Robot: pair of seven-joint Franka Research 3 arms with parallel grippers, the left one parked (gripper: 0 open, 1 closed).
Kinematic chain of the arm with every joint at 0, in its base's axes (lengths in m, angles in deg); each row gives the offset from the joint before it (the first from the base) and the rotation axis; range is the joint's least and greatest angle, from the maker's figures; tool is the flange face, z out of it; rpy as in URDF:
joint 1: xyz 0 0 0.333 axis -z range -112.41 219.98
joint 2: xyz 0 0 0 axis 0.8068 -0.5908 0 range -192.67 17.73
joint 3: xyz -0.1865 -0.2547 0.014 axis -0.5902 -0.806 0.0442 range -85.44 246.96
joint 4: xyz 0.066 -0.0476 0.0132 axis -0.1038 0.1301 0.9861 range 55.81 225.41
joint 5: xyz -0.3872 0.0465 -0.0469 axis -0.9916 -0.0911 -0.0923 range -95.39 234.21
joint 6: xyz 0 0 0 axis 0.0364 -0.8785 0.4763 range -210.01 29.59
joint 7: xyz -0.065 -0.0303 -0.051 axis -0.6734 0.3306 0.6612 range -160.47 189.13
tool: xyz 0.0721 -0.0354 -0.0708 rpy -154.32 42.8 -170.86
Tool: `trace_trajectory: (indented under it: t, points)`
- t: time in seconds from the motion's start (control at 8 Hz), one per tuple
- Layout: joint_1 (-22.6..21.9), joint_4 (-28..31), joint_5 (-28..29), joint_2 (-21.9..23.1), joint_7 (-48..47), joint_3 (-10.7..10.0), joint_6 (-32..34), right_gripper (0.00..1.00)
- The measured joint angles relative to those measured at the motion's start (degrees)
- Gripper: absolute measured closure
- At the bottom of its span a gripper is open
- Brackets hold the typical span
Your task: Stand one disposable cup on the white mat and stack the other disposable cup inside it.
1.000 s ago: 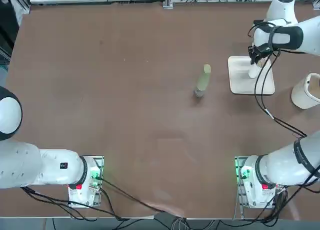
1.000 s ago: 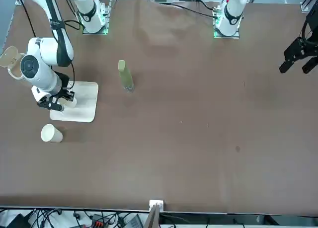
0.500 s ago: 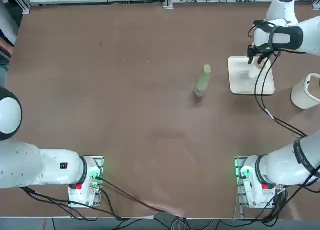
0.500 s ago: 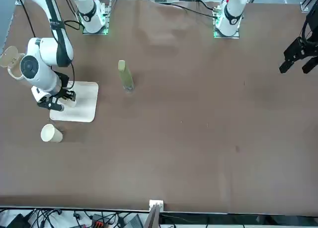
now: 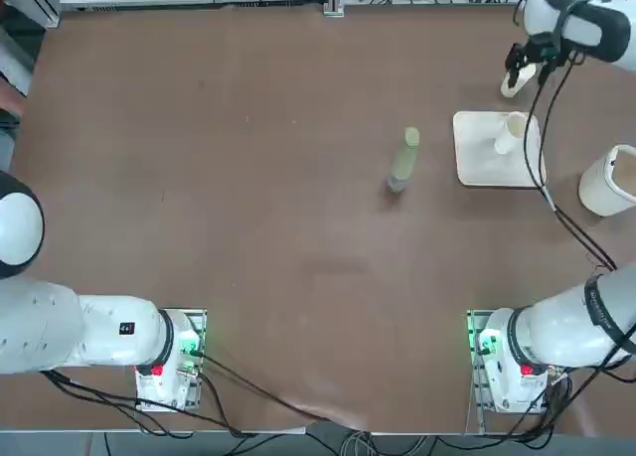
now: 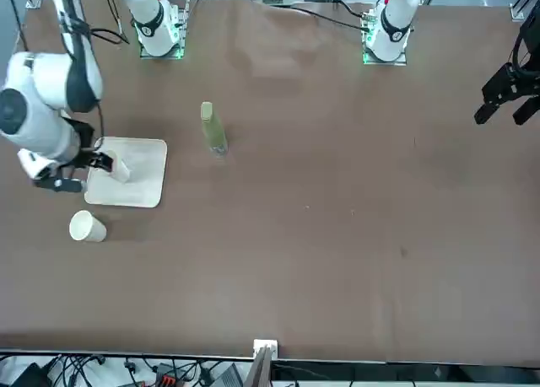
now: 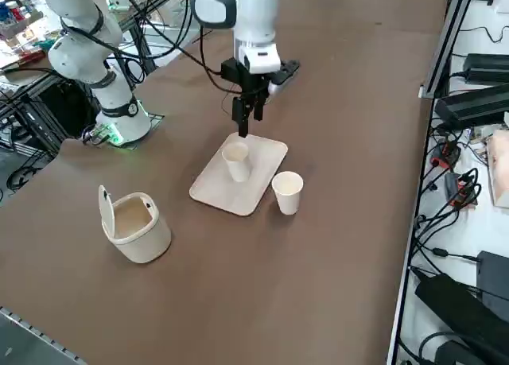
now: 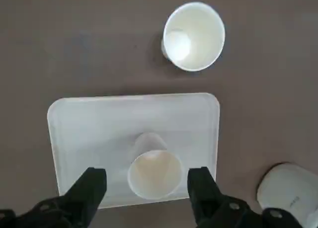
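Right gripper [image 8: 148, 172], released, its two fingers parted and nothing between them, above the white mat [image 8: 109, 123]; the first cup [image 8: 154, 174] stands upright on that mat, and the second cup [image 7: 287, 192] stands upright on the table just beside it. For the step in hand, judged to be fetching the second cup, the open fingers should be centred over its rim, lowered straight and closed lightly, since thin walls may buckle. Surroundings: brown tabletop [image 7: 318, 301] bearing a lidded tub [image 7: 143, 236] and green bottle [image 5: 402, 161]; cables [image 7: 453, 198] beyond its edge.
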Motion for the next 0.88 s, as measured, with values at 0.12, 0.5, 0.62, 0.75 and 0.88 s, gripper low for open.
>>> trace_trajectory:
  t: [0.12,0.5,0.62,0.75,0.88]
  points:
    - [1.45,-2.77,0.0,-0.81,2.05,-0.06,0.37,0.0]
    - [3.97,-10.71,0.03,-9.04,5.33,-0.09,0.17,0.0]
    - [4.19,-13.06,0.06,-12.42,5.36,-0.09,-0.13,0.01]
    - [4.27,-14.58,0.07,-15.26,5.4,-0.07,-1.46,0.02]
    - [4.25,-15.98,0.07,-17.53,5.49,0.08,-3.04,0.03]
